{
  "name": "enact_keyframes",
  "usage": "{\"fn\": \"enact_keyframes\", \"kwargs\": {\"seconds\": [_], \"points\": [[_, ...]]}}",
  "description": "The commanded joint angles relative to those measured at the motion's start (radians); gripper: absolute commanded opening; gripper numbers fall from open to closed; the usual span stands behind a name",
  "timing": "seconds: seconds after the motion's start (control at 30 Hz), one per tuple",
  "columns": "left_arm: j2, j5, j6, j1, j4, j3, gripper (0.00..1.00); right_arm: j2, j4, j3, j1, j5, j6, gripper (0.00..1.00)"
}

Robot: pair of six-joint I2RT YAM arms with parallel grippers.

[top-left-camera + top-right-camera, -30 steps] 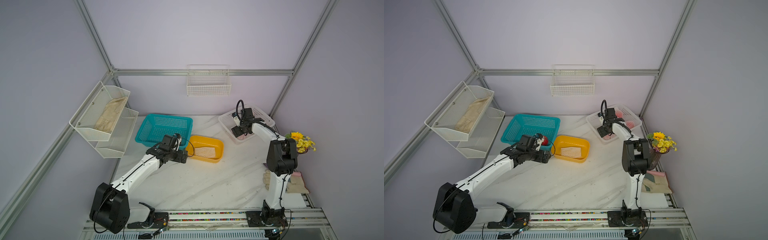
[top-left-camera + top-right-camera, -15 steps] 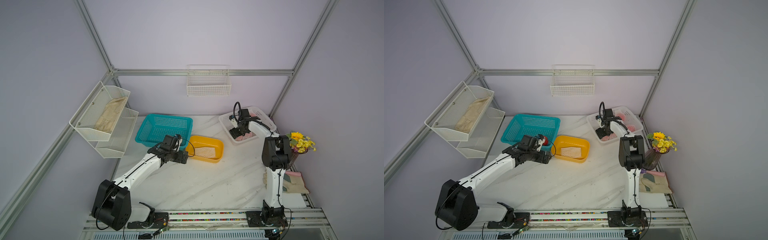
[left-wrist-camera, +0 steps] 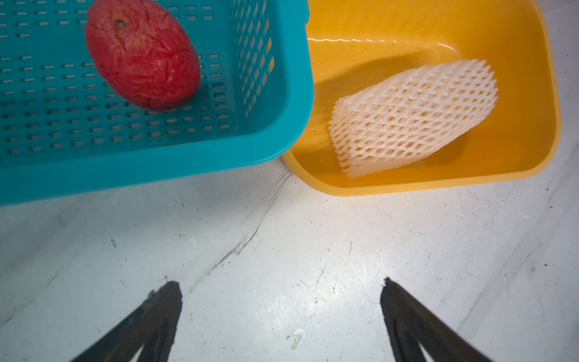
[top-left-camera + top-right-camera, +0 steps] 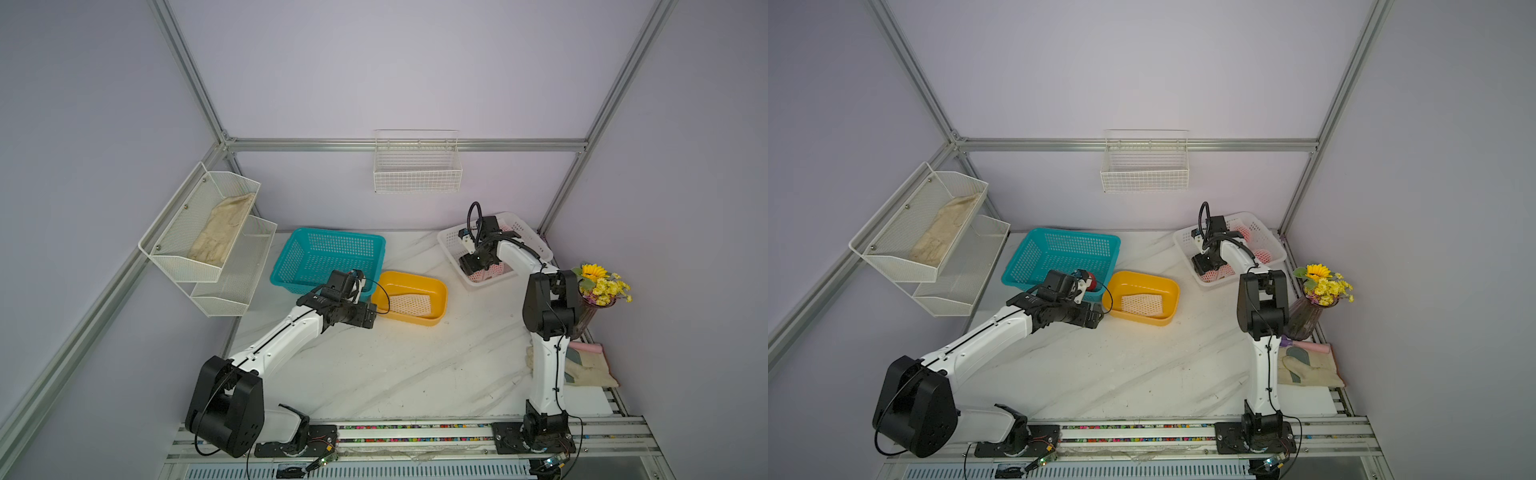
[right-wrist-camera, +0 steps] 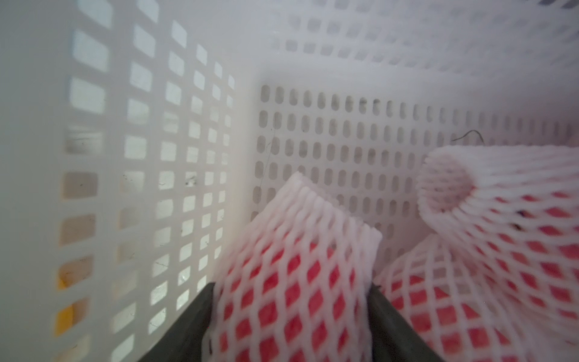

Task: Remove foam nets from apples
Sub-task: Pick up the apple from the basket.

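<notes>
The white basket [image 4: 448,244] at the back right holds several apples in foam nets [image 4: 1262,255]. My right gripper [image 5: 291,290] reaches down into its near corner [image 4: 1204,266]. Both of its fingers press the sides of one netted apple [image 5: 294,250], and two more netted apples [image 5: 517,219] lie beside it. My left gripper [image 3: 282,285] hangs open and empty over the bare table, just in front of the teal basket [image 3: 282,94] and the yellow tub [image 3: 532,94]. A bare red apple [image 3: 142,56] lies in the teal basket. One empty foam net [image 3: 413,116] lies in the yellow tub.
A vase of yellow flowers [image 4: 598,291] stands right of the right arm, with a cloth mitt [image 4: 582,368] on the table in front of it. A wire basket [image 4: 417,166] hangs on the back wall. A two-tier mesh shelf [image 4: 208,237] is mounted at the left.
My right gripper has sunk lower into the white basket toward its near corner, and its jaws have closed in on a netted apple. The left arm has hardly moved.
</notes>
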Motion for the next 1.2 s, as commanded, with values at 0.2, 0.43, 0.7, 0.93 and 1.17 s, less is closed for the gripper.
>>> {"fn": "enact_keyframes", "kwargs": {"seconds": [0.2,0.43,0.7,0.93,1.17], "points": [[-0.019,0.022,-0.004,-0.002,0.029,0.049,0.99,-0.16,0.174,-0.1,-0.002,0.017,0.089,0.55],[-0.033,0.026,-0.009,-0.002,0.037,0.033,0.99,-0.213,0.235,-0.153,-0.002,0.023,0.11,0.54],[-0.027,0.035,-0.01,-0.003,0.042,0.035,0.99,-0.282,0.327,-0.207,0.002,0.021,0.13,0.53],[-0.021,0.037,-0.009,-0.006,0.046,0.043,0.99,-0.355,0.42,-0.29,0.043,-0.028,0.091,0.52],[-0.037,0.028,-0.009,-0.009,0.044,0.039,0.99,-0.457,0.521,-0.399,0.124,-0.019,0.018,0.52]]}}
